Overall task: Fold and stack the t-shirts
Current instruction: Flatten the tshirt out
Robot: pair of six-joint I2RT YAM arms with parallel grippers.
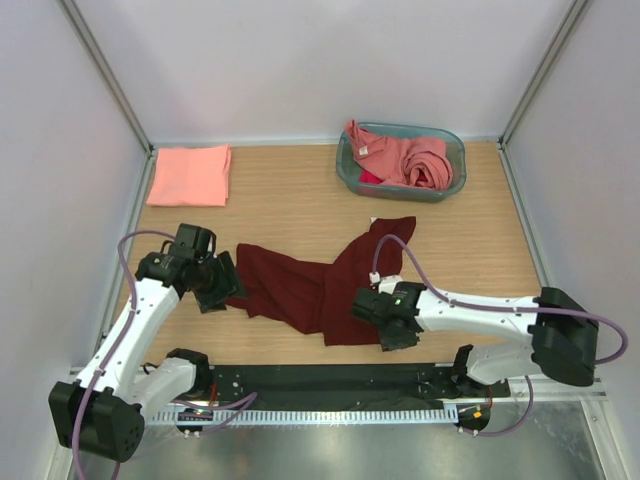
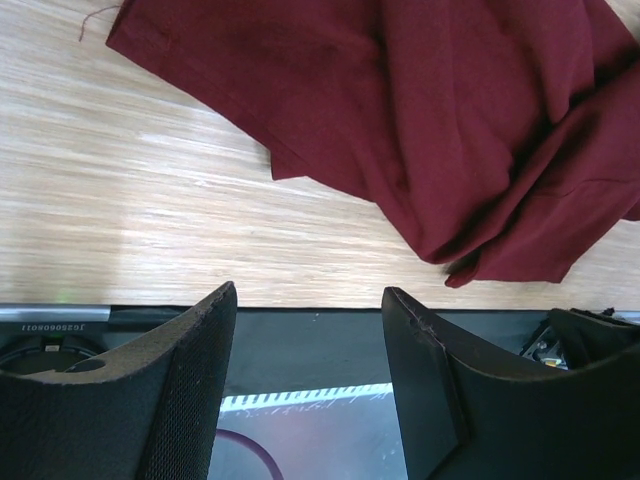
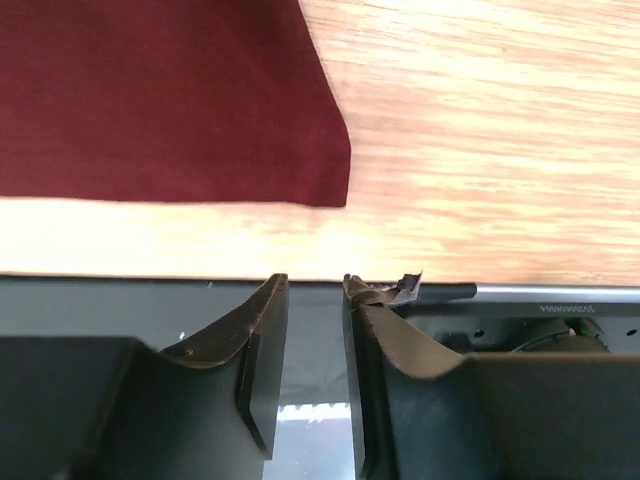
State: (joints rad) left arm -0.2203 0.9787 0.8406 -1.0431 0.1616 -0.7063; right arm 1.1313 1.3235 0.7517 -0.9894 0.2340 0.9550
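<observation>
On wood-grain table (image 1: 300, 190), crumpled maroon t-shirt (image 1: 320, 285), pale walls (image 1: 330, 60) on three sides

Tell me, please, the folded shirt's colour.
Salmon pink; the shirt shows best in the top view.

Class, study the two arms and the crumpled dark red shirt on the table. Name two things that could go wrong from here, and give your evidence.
1. The dark red shirt lies bunched in overlapping folds. The left tool, open beside it, might pinch several layers and drag the heap rather than spread it.
2. The right tool, barely open, sits short of the shirt's corner. Closing there would probably miss the cloth.
</observation>
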